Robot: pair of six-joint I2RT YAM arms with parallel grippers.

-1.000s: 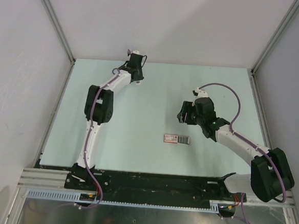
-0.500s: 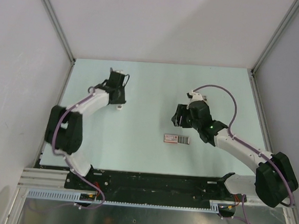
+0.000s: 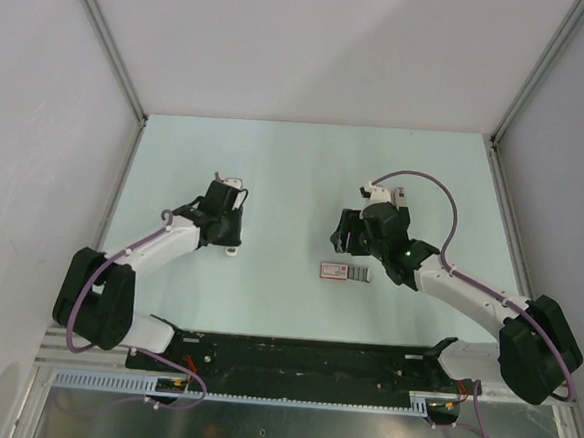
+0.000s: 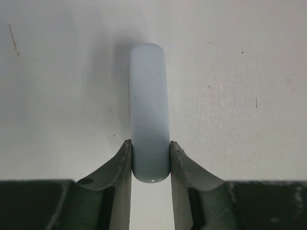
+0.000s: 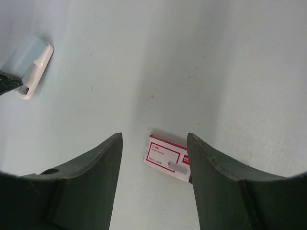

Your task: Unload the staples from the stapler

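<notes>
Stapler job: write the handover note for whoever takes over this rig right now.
Left gripper: shut on the stapler, clamping one end, over the left half of the table.
Right gripper: open, holding nothing, above the red-and-white box.
Done: stapler grasped.
Left: open it and take out the staples; none clearly visible yet.

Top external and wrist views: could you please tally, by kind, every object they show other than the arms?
stapler, pale blue and white: 1
red-and-white and grey block: 1
long grey-and-black object: 1
Total: 3
</notes>
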